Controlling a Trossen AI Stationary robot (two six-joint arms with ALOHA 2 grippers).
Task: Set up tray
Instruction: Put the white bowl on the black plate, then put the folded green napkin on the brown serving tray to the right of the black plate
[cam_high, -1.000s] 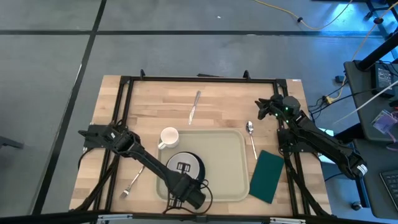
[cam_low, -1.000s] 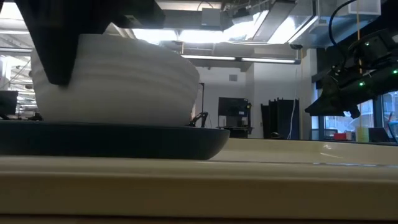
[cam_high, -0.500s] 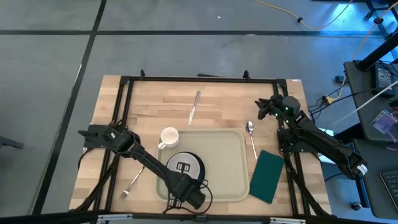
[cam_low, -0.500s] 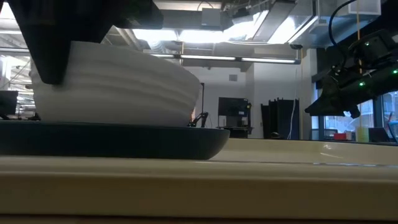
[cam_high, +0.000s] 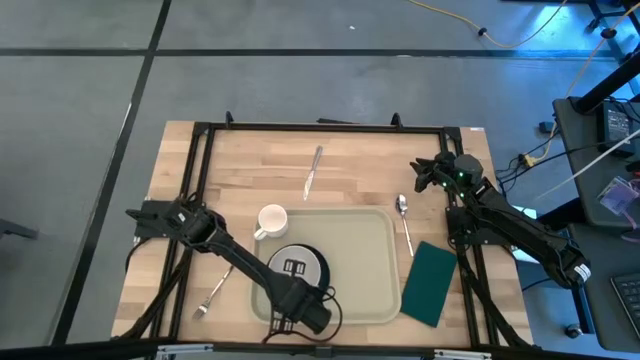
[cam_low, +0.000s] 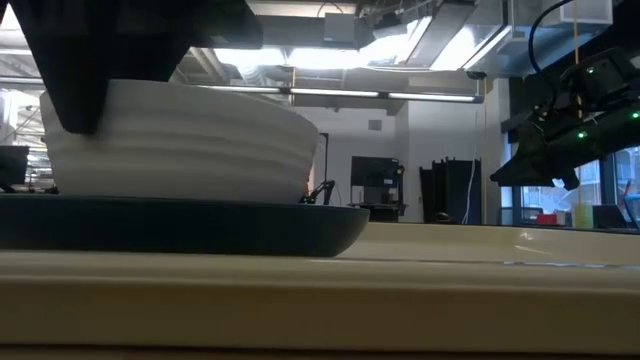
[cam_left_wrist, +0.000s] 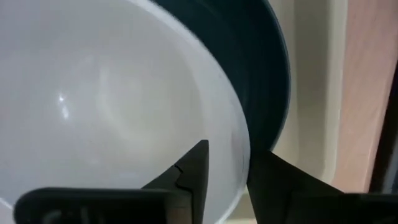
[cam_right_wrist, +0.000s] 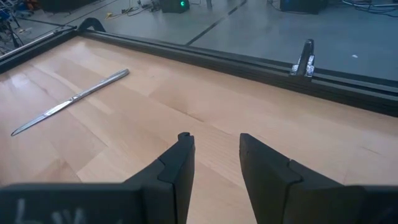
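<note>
A white bowl sits on a dark plate at the near left of the beige tray. My left gripper points down over the bowl and is open. One finger is inside the bowl's rim and the other is outside it. In the low view the bowl rests on the plate. My right gripper waits open above bare wood at the table's far right. My left gripper's fingers come from above and stand astride the bowl's rim, one inside and one outside. Whether either finger touches the rim, I cannot tell. The bowl sits on the plate.
A white mug stands in the tray's far left corner. A fork lies left of the tray, a knife lies beyond it, and a spoon and a dark green napkin lie to its right.
My left gripper has opened without moving away. In the low view the bowl's raised side has sunk, and the bowl has settled lower and more level on the plate.
</note>
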